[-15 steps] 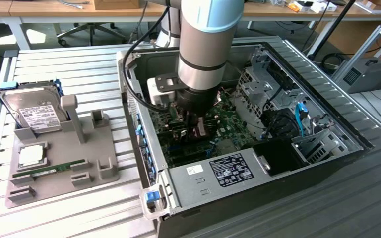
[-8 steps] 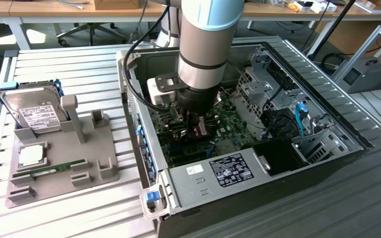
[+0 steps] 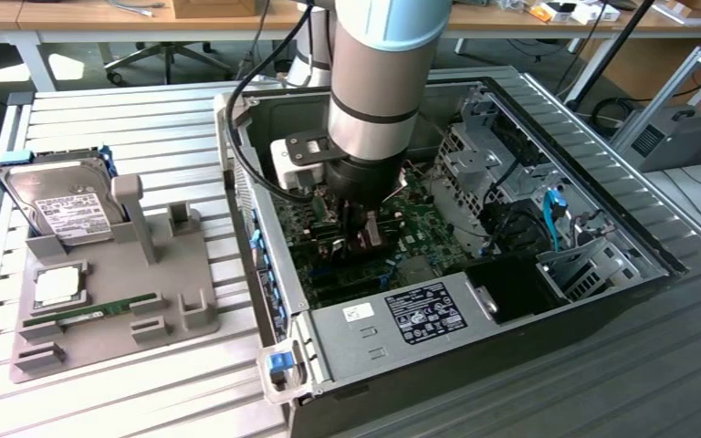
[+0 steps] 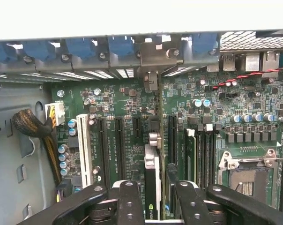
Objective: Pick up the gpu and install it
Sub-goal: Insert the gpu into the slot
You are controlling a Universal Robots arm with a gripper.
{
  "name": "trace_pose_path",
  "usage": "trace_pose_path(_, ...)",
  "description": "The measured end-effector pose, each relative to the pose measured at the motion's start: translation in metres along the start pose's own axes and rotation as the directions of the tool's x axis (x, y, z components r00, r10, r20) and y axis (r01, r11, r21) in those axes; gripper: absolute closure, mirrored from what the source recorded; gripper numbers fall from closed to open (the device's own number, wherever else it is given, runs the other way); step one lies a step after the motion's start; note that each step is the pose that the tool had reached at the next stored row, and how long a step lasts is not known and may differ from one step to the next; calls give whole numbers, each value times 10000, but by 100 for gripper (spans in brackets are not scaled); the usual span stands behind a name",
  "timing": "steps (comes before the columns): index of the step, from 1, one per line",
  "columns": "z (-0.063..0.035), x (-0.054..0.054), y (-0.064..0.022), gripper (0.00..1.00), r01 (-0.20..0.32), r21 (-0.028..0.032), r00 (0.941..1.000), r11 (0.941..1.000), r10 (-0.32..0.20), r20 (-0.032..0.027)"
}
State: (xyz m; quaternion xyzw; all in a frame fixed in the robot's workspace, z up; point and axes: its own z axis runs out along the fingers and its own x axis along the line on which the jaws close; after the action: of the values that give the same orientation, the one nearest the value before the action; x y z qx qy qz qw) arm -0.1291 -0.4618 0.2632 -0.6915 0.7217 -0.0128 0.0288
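- The surface (image 3: 120, 119), a slatted metal top, carries two large items: an open computer case (image 3: 594, 301) toward 3 o'clock in the exterior view and a grey parts holder (image 3: 95, 338) toward 9 o'clock.
- The case lies on its side with its panel off, so the motherboard (image 4: 216, 101) faces up and the slots are reachable from above.
- The robot arm (image 3: 381, 82) enters from 12 o'clock and stands vertical over the centre of the case, which suits a straight downward push into a slot.
- The gripper (image 4: 155, 206) is clamped on the gpu (image 4: 152, 180), one finger on each face of the card. The card is held on edge, in line with the expansion slots (image 4: 119, 140).
- The gpu sits low over the motherboard, with its bracket end toward the rear slot openings and their blue latches (image 4: 120, 47). Whether its connector edge is fully seated cannot be told.
- Obstructions near the card: a braided cable bundle (image 4: 31, 124) on one side, the memory slots (image 4: 202, 150) and the empty CPU socket (image 4: 247, 173) on the other. Clearance appears tight on both faces.
- The holder retains a hard drive (image 3: 65, 205) with blue rails at its 12 o'clock end, a processor (image 3: 58, 287) and a memory stick (image 3: 88, 313) nearer 6 o'clock. All stand well apart from the arm.
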Motion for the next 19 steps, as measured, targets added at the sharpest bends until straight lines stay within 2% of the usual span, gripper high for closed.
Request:
trace_pose_path(2, 0, -4, 0, 67, 0, 0, 10000, 10000, 0, 19)
trace_pose_path(11, 1, -18, -1, 67, -14, 0, 10000, 10000, 14, 25)
trace_pose_path(14, 4, -21, -63, 67, -15, -13, 10000, 10000, 15, 50)
trace_pose_path(19, 6, -6, -66, 67, -16, -15, 10000, 10000, 16, 57)
